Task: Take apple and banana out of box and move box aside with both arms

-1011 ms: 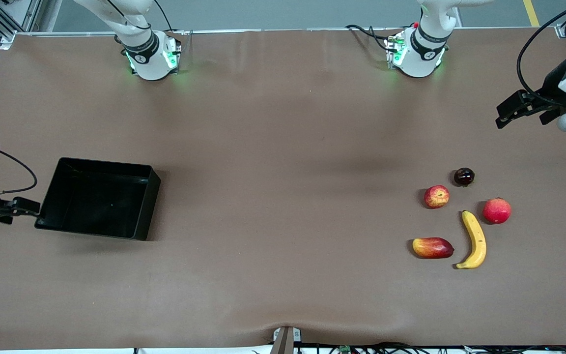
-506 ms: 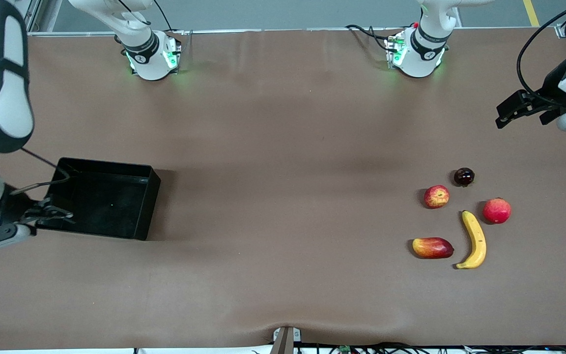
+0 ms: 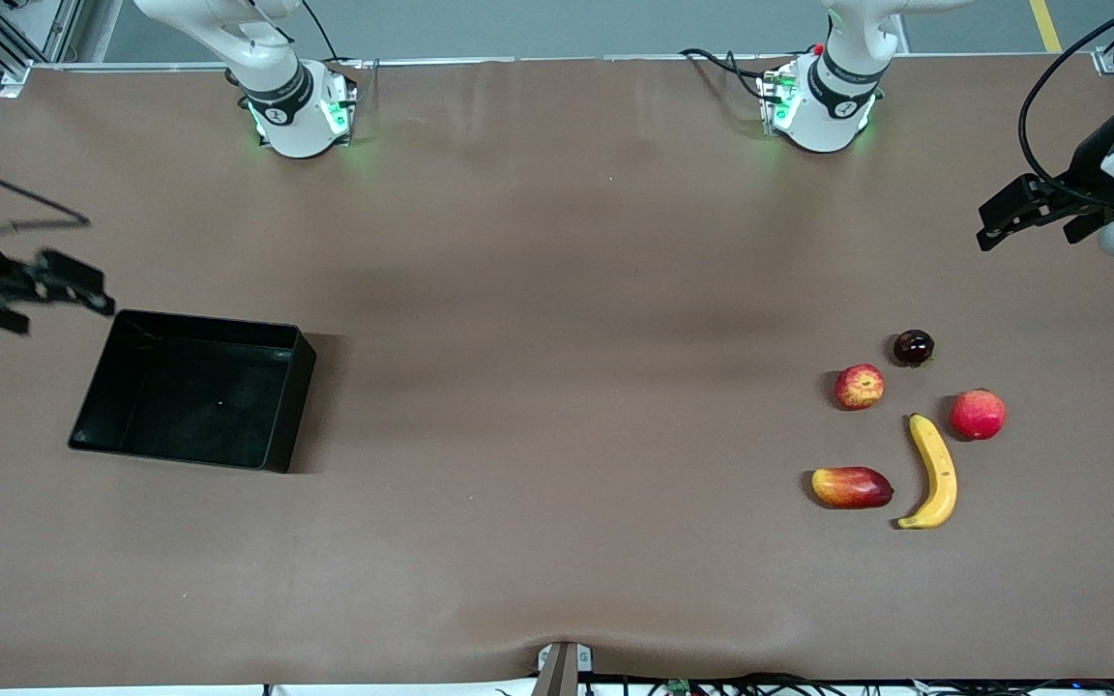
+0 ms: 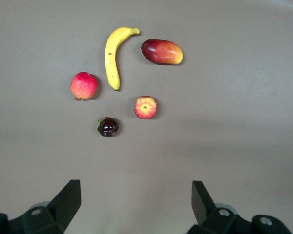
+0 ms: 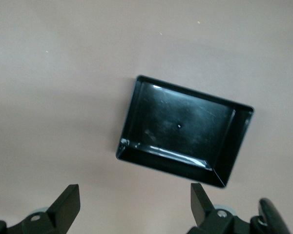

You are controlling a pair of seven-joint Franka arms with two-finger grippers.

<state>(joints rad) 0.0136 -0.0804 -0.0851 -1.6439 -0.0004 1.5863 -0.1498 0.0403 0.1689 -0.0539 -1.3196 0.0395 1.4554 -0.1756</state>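
Black and glossy, the box (image 3: 191,403) sits empty on the brown table (image 3: 557,290) toward the right arm's end, with the right gripper (image 3: 73,287) hanging over the bare table just beside its farther edge, fingers spread wide and holding nothing. Toward the left arm's end lie the banana (image 3: 934,471) and the apple (image 3: 859,386), among a mango-like fruit (image 3: 851,486), a plain red fruit (image 3: 978,414) and a small dark fruit (image 3: 913,347), while the left gripper (image 3: 1026,215) hovers wide open and empty over the table near that end's edge
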